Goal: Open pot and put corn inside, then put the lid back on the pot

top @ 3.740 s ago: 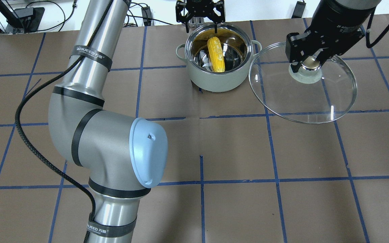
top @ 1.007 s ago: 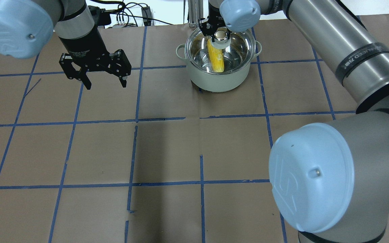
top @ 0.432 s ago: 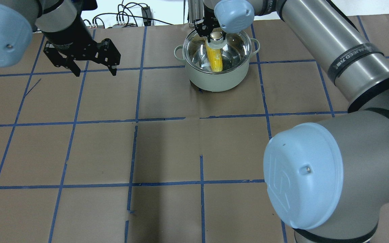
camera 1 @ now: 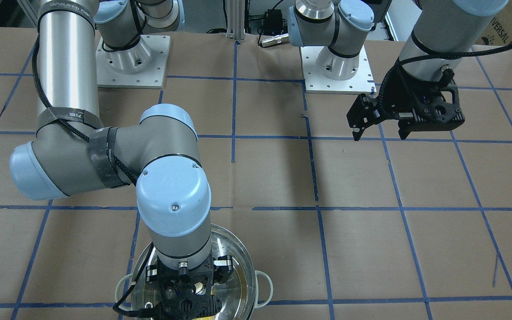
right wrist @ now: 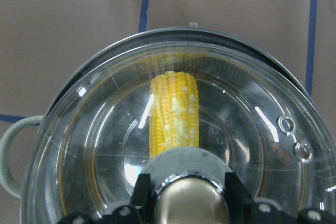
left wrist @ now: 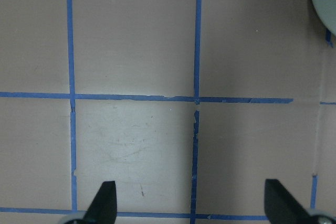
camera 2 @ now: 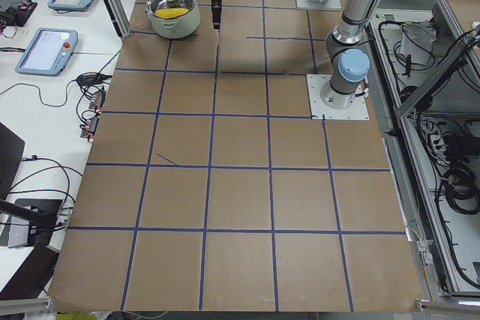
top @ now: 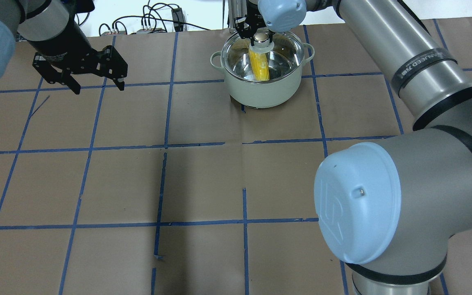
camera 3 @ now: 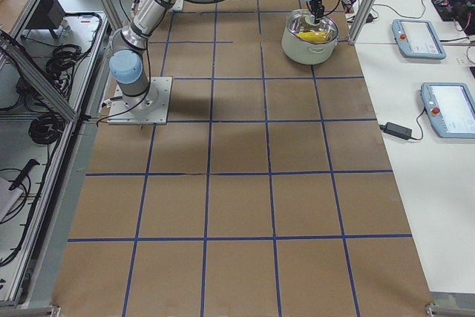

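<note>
The pot (top: 260, 88) stands at the table's far middle, with the yellow corn (top: 259, 67) lying inside it. The clear glass lid (top: 286, 52) sits across the pot's rim. My right gripper (top: 259, 36) is shut on the lid's metal knob (right wrist: 191, 203); in the right wrist view both fingers (right wrist: 143, 192) press its sides, and the corn (right wrist: 174, 114) shows through the glass (right wrist: 252, 129). My left gripper (top: 98, 88) is open and empty, above the bare table well left of the pot. In the left wrist view its fingertips (left wrist: 105, 198) are spread wide.
The table is brown paper with a blue tape grid (top: 244, 143). Cables and a metal post (top: 232, 16) sit just behind the pot. My right arm's elbow (top: 359, 205) hangs over the near right. Tablets (camera 3: 419, 35) lie on a side table.
My right gripper has brought the lid from beside the pot onto its rim, over the corn. My left gripper has drawn back from the pot, to the left and nearer to me.
</note>
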Available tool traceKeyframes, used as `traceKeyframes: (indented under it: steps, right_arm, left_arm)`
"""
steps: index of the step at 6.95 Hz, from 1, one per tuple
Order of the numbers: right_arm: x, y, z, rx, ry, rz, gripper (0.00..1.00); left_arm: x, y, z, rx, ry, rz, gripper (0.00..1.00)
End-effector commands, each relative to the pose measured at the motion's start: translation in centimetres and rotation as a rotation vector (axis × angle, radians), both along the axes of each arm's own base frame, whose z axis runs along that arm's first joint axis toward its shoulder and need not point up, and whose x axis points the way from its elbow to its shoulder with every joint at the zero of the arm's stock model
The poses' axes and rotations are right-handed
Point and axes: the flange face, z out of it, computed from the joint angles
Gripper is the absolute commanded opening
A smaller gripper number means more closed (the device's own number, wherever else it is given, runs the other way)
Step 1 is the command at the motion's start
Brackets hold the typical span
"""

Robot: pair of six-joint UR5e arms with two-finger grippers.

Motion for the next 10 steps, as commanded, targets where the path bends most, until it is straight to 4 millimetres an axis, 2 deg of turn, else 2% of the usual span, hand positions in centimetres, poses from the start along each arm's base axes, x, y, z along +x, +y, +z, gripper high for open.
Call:
traceKeyframes:
  steps: [1, 3, 7, 10]
  right_arm:
    - [0.0, -0.3, 1.4, 0.02, 0.008, -0.001, 0.05]
    - [0.1, -0.4, 1.2, 0.02, 0.009, 0.0, 0.05]
    - [0.3, -0.3, 1.0, 0.022, 0.007, 0.003, 0.06]
    - [0.3, -0.2, 0.4, 0.039, 0.011, 0.003, 0.07]
  left_arm:
    - [-0.2, -0.2, -0.6, 0.01, -0.002, -0.006, 1.0]
    - [-0.2, -0.3, -0.8, 0.014, 0.003, -0.006, 1.0]
    - [-0.1, 0.0, -3.2, 0.013, -0.002, -0.006, 1.0]
    - [-0.3, 0.1, -2.8, -0.006, 0.006, -0.014, 1.0]
